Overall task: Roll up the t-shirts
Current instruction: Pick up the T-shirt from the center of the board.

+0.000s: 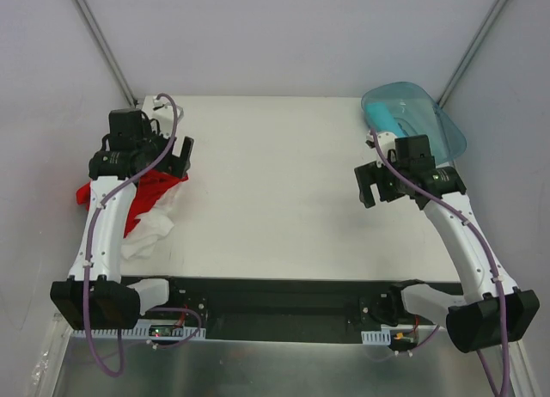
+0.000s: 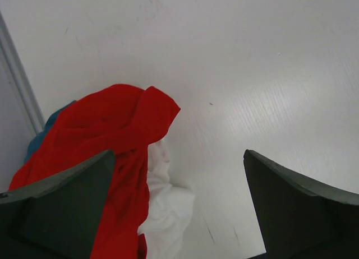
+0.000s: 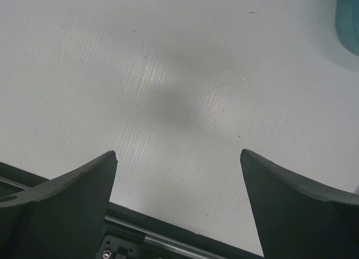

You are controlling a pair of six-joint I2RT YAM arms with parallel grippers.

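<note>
The t-shirts (image 1: 142, 204) lie heaped at the left edge of the worktop (image 1: 275, 182) — red t-shirt (image 2: 112, 124) on top, white t-shirt (image 2: 168, 208) beneath. Rolling seems not yet begun; next, one shirt must be pulled out and laid flat. The left hand (image 2: 178, 158) hangs by the heap, the right hand (image 3: 178, 155) over bare worktop — both spread wide, empty.

Top cam overhead behind arms; wrist cams close, facing table (image 1: 275, 199); left shares red t-shirt (image 2: 106, 124)

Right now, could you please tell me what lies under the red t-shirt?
A white t-shirt pokes out from beneath the red t-shirt, and blue cloth shows at its edge. Anything else beneath is covered.
</note>
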